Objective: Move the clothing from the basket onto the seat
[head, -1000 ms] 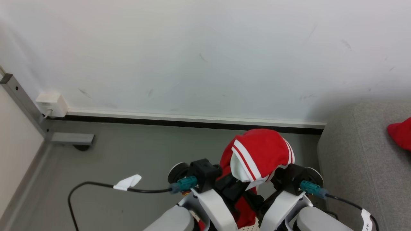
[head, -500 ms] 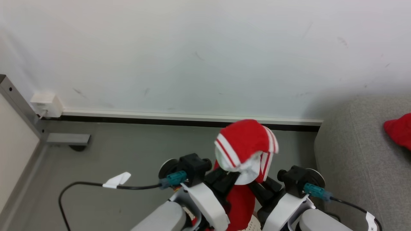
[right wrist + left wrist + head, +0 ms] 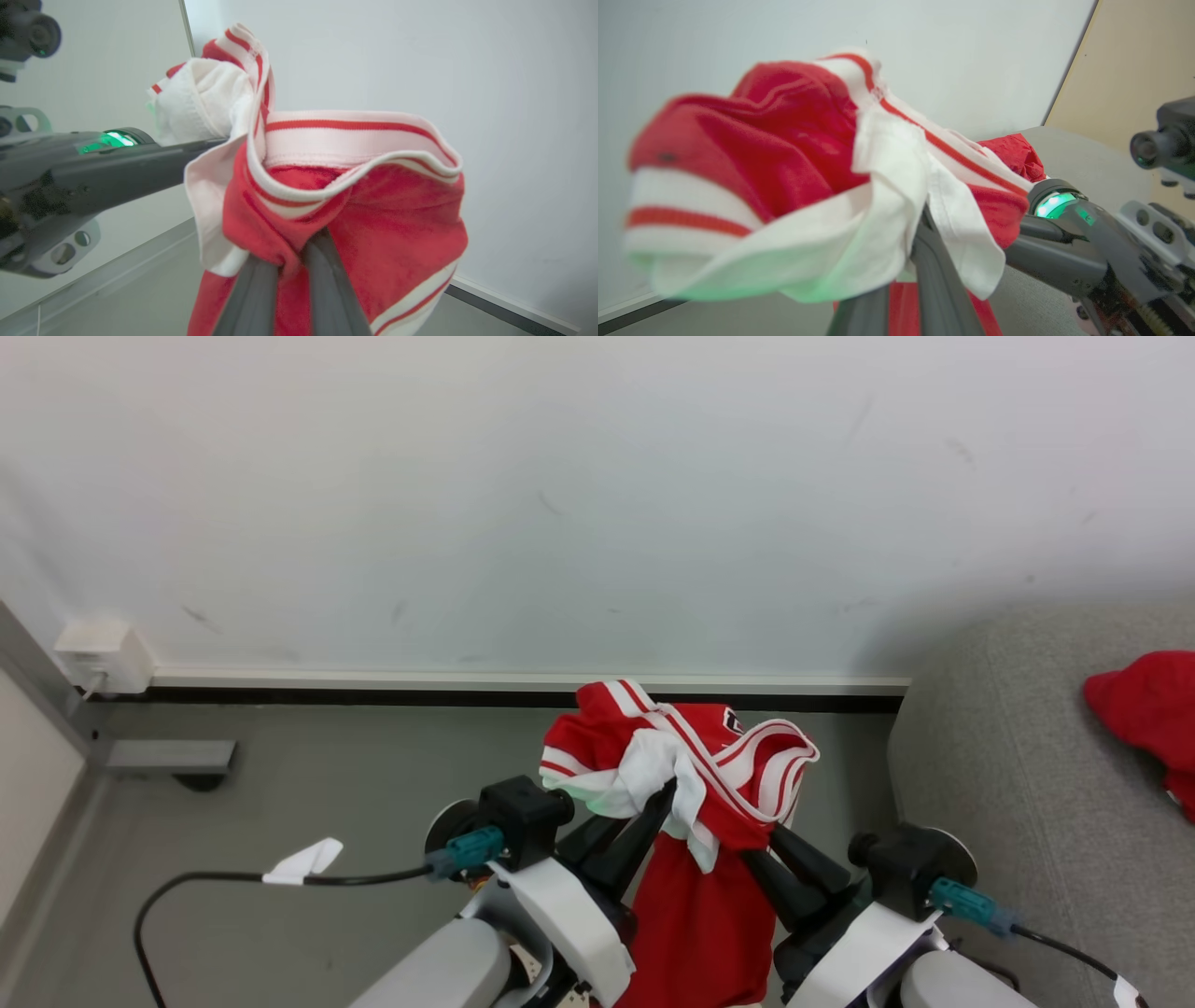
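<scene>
The striped garment point(image 3: 691, 775) hangs in the air in front of the wall point(image 3: 597, 504), over bare floor point(image 3: 327, 784) and short of the sofa point(image 3: 1008, 784) on the right. The left gripper point(image 3: 653, 807) has its jaws clenched on a white fold, and the right gripper point(image 3: 780, 854) has its jaws clenched on a red fold near the striped band. Each pinch looks small, so I reckon a quick swing to the right could pull the cloth free and drop it on the floor. The long red tail hanging between the 2 arms could also snag on an arm. 1 red garment point(image 3: 1144, 719) already lies on the sofa. A sliver of what looks like the basket point(image 3: 516, 971) peeks out under the left arm; what it holds is hidden.
</scene>
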Available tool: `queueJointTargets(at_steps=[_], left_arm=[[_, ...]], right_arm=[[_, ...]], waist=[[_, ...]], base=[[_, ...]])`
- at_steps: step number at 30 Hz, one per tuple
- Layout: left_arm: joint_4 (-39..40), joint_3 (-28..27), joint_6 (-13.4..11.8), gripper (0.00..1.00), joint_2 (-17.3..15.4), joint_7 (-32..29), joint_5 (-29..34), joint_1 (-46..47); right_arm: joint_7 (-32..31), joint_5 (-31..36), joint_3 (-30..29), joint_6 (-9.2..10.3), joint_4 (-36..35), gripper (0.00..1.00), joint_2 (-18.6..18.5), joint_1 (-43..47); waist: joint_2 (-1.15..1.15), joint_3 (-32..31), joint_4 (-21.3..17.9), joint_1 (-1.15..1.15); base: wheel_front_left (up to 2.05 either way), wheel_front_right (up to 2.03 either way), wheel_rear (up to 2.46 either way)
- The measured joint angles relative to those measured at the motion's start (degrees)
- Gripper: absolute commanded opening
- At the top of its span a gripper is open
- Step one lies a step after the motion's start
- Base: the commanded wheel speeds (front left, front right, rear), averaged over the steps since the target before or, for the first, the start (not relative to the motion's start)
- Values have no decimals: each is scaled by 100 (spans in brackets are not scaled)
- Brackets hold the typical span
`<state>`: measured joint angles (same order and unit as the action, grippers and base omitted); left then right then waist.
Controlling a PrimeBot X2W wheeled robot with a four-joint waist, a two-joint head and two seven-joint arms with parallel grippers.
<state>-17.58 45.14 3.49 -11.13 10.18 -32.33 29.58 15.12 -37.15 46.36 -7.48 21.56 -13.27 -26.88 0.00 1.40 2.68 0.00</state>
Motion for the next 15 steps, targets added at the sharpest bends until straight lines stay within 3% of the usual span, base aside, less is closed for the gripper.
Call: queueJointTargets(at_steps=[3,4,5,15], left_arm=[[8,20,0,49,2,8,-7,-12],[16,30,1,81,4,8,-7,-13],[26,41,0,100,5,9,-7,-16],[140,142,-43,100,-7,44,-8,-79]], right_arm=[[0,102,-180,0,-120,0,-38,73],[-1,143,-255,0,-143,0,-63,97],[-1,163,-331,-1,-159,0,-79,125],[1,353,-1112,-9,-341,0,-267,262]], waist=[[0,-1,-67,0],[0,-4,-91,0],[0,-10,-117,0],[0,-16,-466,0]], base=[[0,0,0],[0,0,0],[0,0,0],[0,0,0]])
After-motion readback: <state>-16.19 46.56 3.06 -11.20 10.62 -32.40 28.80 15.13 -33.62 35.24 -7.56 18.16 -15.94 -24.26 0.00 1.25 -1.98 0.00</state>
